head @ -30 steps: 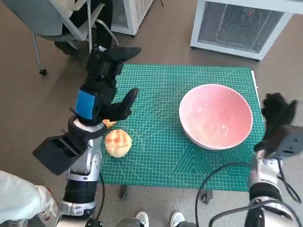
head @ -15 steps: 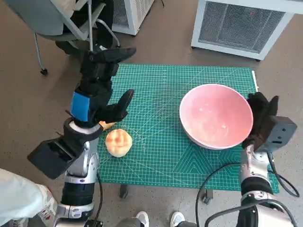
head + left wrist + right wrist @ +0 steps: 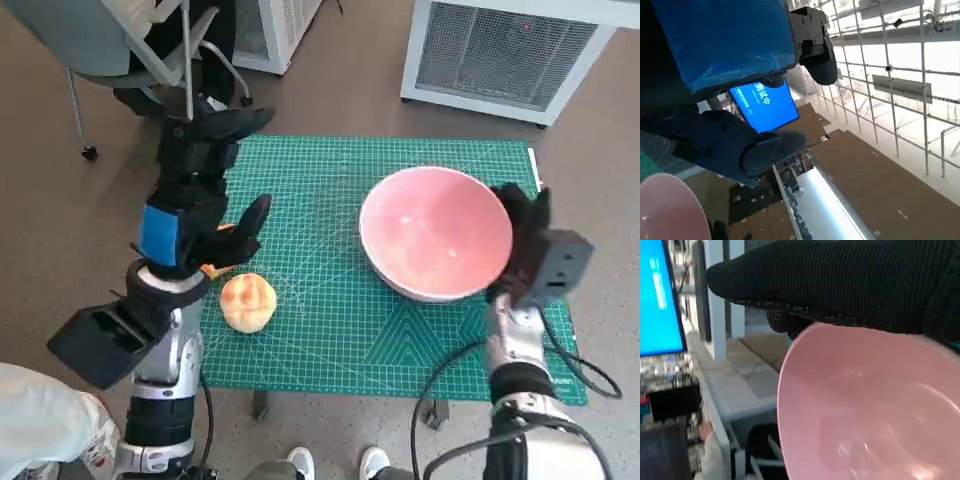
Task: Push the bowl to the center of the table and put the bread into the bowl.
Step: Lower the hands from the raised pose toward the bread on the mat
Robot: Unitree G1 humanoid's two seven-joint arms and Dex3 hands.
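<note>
Since the earlier frames, the bowl [image 3: 436,233] has slid toward the middle of the green mat [image 3: 330,330], with the right hand [image 3: 522,240] following against its outer rim; the bread [image 3: 248,301] lies where it lay, near the mat's left edge. From the head, one bowl, one bread roll and two hands show; the left hand [image 3: 195,195] hangs above the bread, fingers spread, holding nothing. A chair [image 3: 120,50] and a white vented cabinet [image 3: 500,55] stand on the brown floor. The left wrist view shows a blue screen [image 3: 765,102] and the bowl's edge [image 3: 670,210]. The right wrist view shows the glove [image 3: 840,280] laid along the bowl's rim [image 3: 790,370]; whether its fingers are apart or together cannot be told.
</note>
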